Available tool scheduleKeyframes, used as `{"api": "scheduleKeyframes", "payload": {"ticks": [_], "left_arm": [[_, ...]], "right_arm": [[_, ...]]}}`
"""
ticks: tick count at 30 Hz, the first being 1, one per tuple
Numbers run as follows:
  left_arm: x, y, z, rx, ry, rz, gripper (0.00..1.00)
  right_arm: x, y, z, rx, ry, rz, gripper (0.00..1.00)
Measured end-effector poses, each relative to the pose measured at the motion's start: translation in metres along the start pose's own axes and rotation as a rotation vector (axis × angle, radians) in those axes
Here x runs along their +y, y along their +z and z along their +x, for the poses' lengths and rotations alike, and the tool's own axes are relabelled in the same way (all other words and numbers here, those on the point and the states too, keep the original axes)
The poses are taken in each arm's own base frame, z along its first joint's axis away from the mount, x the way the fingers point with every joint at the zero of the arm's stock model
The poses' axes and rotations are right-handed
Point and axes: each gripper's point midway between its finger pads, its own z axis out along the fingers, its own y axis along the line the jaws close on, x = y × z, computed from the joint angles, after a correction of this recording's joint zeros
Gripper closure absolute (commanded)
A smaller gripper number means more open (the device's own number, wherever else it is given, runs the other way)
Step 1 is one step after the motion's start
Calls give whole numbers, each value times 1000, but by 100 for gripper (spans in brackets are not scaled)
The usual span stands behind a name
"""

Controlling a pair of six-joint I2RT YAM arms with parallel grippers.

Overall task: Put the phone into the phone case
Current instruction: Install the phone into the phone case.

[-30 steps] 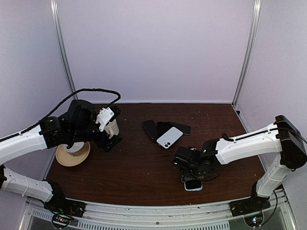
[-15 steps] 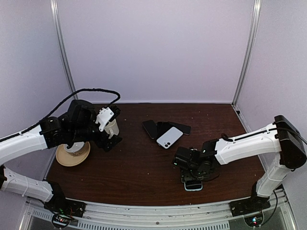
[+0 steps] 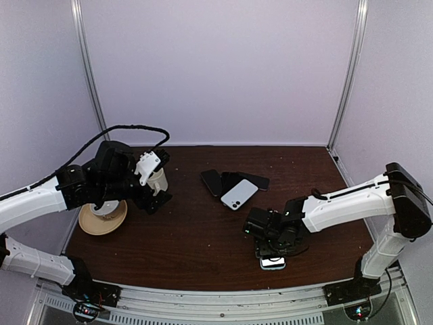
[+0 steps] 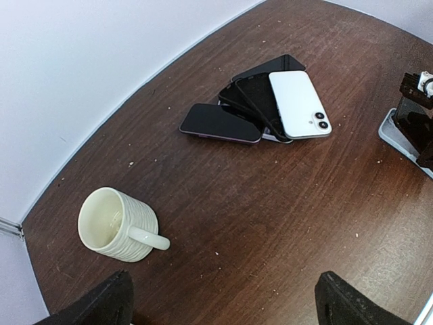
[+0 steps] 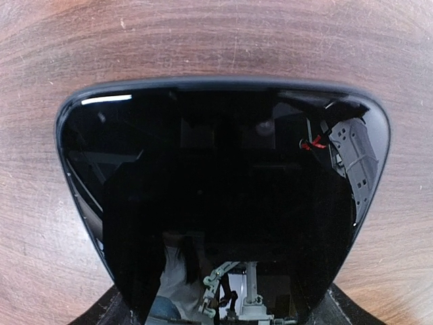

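My right tool (image 3: 272, 252) hangs low over the phone (image 5: 216, 196), close to the near edge of the desk (image 3: 203, 237). In its wrist view the black glass fills almost everything. My fingertips (image 5: 108, 313) show only as dark corners on either side of the phone's near end. They stand about as wide apart as the phone, but I cannot tell whether they are pinching its edges or only straddling it.

A pale rim shows under the tool in the overhead view and at the edge of the left wrist view. I take this to be the phone case (image 4: 394, 130), with the phone lying screen up on or in it. By that reading I am at the seating step: the phone is over the case and needs pressing home. I cannot see whether any corner is already clipped in.

The next move calls for a steady downward push, square to the glass, worked corner by corner. I must not let the case slide toward the desk edge.

My left tool (image 4: 229, 298) has its fingers wide apart with nothing between them. It is raised at the left side, beside the mug (image 4: 118, 225), well clear of the work. The spare phones (image 4: 260, 101) lie stacked mid-desk, well apart from both tools.
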Motion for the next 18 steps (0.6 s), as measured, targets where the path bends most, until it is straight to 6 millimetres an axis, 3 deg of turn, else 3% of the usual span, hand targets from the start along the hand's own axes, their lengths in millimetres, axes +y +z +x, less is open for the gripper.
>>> {"api": "scheduleKeyframes", "payload": {"ticks": [11,18], "left_arm": [[0,0,0,0,0,0,3],[0,0,0,0,0,0,3]], "right_arm": [[1,3,2,15,-6,-3,15],[3,4,3,20,-10,-8,15]]}}
